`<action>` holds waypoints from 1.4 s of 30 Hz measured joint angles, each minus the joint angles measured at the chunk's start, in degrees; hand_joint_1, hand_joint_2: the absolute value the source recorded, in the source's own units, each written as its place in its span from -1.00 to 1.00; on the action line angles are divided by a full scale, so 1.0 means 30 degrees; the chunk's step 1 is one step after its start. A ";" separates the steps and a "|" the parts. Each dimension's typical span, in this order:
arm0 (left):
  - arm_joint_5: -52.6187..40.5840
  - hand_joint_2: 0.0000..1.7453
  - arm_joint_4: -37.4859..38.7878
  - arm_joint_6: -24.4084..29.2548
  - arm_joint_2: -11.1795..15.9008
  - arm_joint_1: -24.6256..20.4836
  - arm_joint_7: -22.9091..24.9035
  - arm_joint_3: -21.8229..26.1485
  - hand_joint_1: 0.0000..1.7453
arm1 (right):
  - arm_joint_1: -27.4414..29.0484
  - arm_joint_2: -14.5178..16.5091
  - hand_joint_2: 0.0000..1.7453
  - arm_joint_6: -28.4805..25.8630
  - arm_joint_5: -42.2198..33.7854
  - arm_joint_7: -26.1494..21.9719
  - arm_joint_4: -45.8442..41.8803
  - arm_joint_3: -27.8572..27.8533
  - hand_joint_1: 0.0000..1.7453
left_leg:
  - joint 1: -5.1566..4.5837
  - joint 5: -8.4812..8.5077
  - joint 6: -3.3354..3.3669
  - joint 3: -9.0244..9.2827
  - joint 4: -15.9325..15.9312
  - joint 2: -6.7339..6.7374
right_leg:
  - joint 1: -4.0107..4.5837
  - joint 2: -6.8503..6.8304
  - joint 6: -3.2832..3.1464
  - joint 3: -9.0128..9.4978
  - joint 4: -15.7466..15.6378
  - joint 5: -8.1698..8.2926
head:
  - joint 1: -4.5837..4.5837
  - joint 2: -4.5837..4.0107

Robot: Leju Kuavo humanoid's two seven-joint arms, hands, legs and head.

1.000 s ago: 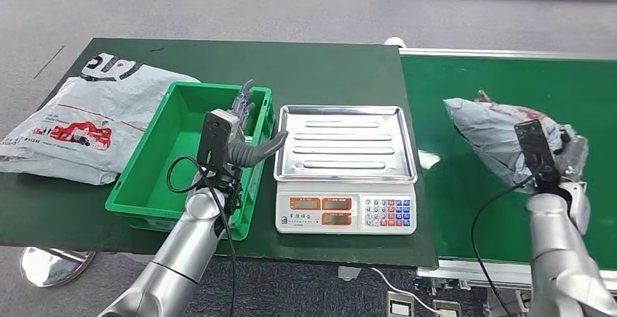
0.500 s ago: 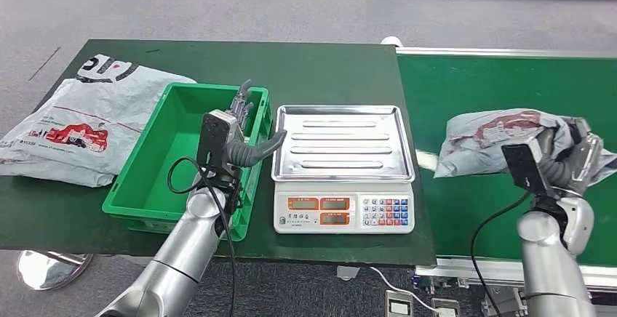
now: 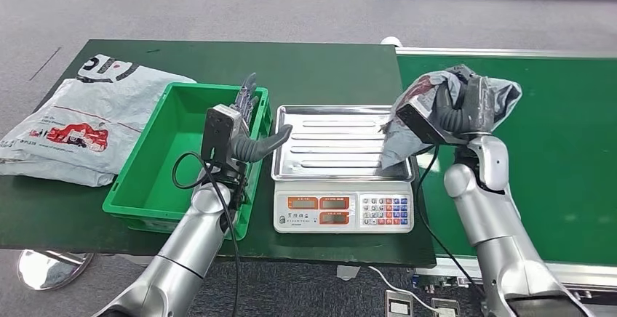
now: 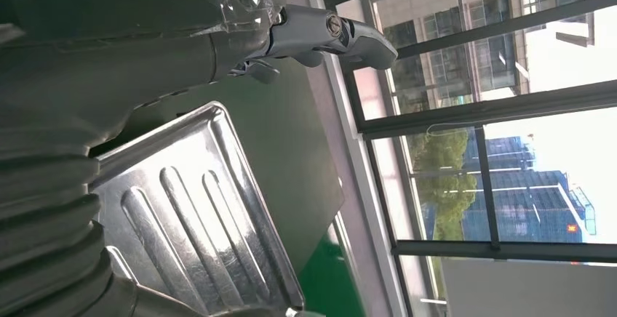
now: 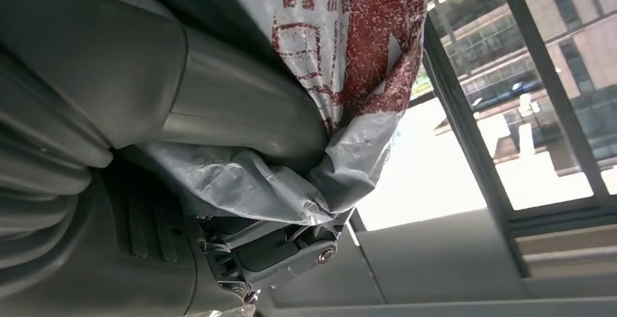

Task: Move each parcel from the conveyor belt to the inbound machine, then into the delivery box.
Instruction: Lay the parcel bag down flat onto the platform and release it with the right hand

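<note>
My right hand [image 3: 457, 113] grips a crumpled grey parcel [image 3: 436, 95] with red print [image 5: 349, 33] and holds it in the air over the right edge of the scale's steel tray [image 3: 342, 142]. The parcel's lower corner hangs just above the tray. The scale [image 3: 343, 211] stands between the green crate [image 3: 156, 157] and the green conveyor belt [image 3: 553, 135]. My left hand [image 3: 244, 131] hovers over the crate's right rim, fingers spread, holding nothing. In the left wrist view its thumb [image 4: 109, 77] reaches over the tray [image 4: 196, 222].
A large white-grey parcel [image 3: 73, 124] with red and black print lies on the dark table [image 3: 313, 70] left of the crate. The table's front edge runs just below the scale. Grey floor lies beyond the table and belt.
My right hand has lifted the grey parcel off the belt and carried it left and up, to above the scale tray's right edge. The left hand has barely moved.
</note>
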 joint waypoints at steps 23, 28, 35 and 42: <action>0.1302 1.00 0.2510 0.0135 -0.0772 -0.1463 -0.1044 -0.0297 -1.00 | -0.6065 0.6151 1.00 0.5265 -0.2649 -0.0355 0.6249 0.6625 0.40 | 0.0032 0.0010 -0.0024 -0.0031 -0.0002 0.0022 | 0.0029 0.0038 -0.0018 -0.0070 0.0008 0.0008 | -0.0007 0.0000; 0.1246 1.00 0.2603 0.0262 -0.0747 -0.1495 -0.0989 -0.0297 -1.00 | -0.5830 0.6330 1.00 0.7293 -0.4765 -0.0248 0.6122 0.8177 -1.00 | 0.0031 0.0010 -0.0024 -0.0031 0.0000 0.0026 | 0.0027 0.0040 -0.0018 -0.0066 0.0005 0.0009 | -0.0002 0.0000; 0.1142 1.00 0.2153 0.0315 -0.0288 -0.1166 -0.0399 -0.0361 -1.00 | -0.4018 0.4326 1.00 1.0209 -0.9923 -0.0213 0.4135 0.9338 -1.00 | 0.0027 0.0010 -0.0022 -0.0026 0.0010 0.0018 | 0.0025 0.0030 -0.0012 -0.0057 -0.0003 0.0022 | -0.0003 0.0000; 0.1157 1.00 0.1872 0.0421 0.0093 -0.1367 -0.0166 -0.0373 -1.00 | -0.2469 0.2552 1.00 1.0143 -1.0734 -0.0410 0.2450 0.9354 -1.00 | 0.0030 0.0009 -0.0025 -0.0022 0.0009 0.0048 | 0.0031 0.0058 -0.0025 -0.0072 -0.0003 0.0034 | -0.0004 0.0000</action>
